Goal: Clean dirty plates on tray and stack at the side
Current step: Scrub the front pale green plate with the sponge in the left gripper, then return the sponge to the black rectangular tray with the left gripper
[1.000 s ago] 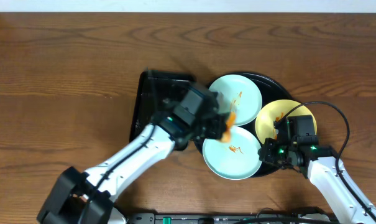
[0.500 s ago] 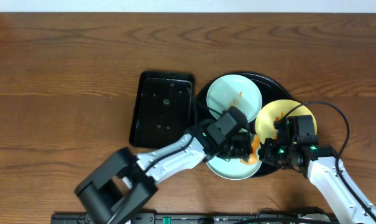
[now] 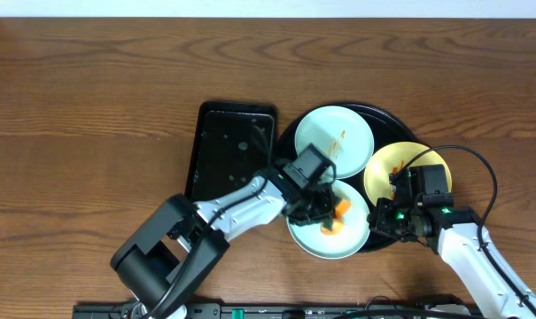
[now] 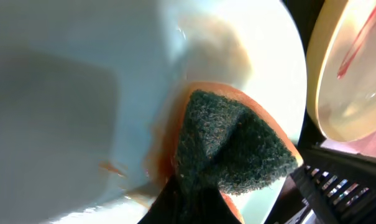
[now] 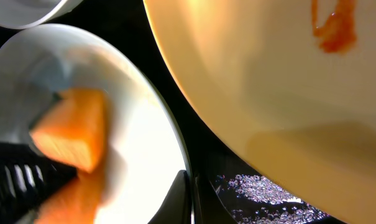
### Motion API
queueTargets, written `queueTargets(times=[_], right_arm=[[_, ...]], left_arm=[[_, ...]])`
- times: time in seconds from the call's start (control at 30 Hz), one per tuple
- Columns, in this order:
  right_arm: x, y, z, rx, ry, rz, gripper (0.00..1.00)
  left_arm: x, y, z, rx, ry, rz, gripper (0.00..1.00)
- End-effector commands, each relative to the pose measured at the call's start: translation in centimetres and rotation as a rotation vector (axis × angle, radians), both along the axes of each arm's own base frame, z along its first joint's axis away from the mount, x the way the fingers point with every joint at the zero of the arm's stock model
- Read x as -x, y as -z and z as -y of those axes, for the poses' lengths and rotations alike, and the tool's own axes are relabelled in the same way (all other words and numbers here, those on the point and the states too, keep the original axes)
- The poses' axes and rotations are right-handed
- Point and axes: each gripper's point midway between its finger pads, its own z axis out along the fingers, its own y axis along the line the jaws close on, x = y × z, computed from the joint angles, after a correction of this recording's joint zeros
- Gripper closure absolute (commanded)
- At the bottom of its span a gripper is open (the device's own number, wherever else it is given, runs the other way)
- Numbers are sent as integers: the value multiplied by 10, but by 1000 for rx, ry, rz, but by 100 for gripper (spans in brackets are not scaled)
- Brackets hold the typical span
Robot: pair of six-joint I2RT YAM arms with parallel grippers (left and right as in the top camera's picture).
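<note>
Table [image 3: 90,106]: round black tray [image 3: 390,114] sits near my edge, right of centre. On it lie the far mint plate [image 3: 325,133], yellow plate [image 3: 383,168] and near mint plate [image 3: 352,241]. My left end effector [image 3: 325,211] pinches an orange sponge [image 4: 234,146] against the near mint plate. My right end effector [image 5: 191,190] is at that plate's rim; I cannot tell its grip.

Looks like a robotics lab bench: plain wooden table [image 3: 90,89], left arm [image 3: 236,206] and right arm [image 3: 476,257] based by a black rail [image 3: 276,312] at the near edge.
</note>
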Motion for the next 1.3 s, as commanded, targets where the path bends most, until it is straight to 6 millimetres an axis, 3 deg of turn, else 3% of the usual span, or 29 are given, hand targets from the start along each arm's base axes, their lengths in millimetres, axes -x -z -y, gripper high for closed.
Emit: queueTargets(times=[0.0, 0.1, 0.33, 0.43, 0.53, 0.63, 0.83, 0.97, 1.03, 1.27], right_arm=[[-1, -1, -2, -2, -4, 6, 99], [-1, -1, -2, -2, -4, 6, 99], [-1, -1, -3, -3, -24, 13, 96], [-1, -1, -3, 3, -46, 23, 95], [-1, -1, -3, 3, -45, 24, 94], [1, 1, -2, 4, -45, 15, 90], [13, 14, -3, -8, -21, -13, 83], [12, 15, -2, -13, -4, -14, 89], [10, 14, -3, -13, -10, -2, 98], [-13, -1, -13, -51, -94, 132, 99]], left_arm=[[-15, -5, -16, -24, 27, 79, 93], [-27, -14, -27, -40, 30, 146, 92], [-44, -76, -40, 30, 108, 368, 92], [-53, -94, -60, -27, 121, 479, 93], [-71, -95, -96, -175, 59, 548, 92], [-97, -92, -146, -340, -71, 572, 92], [-122, -87, -199, -434, -217, 556, 92], [-127, -86, -213, -449, -254, 542, 92], [-127, -85, -215, -451, -259, 539, 92], [-126, -84, -215, -453, -257, 536, 92]])
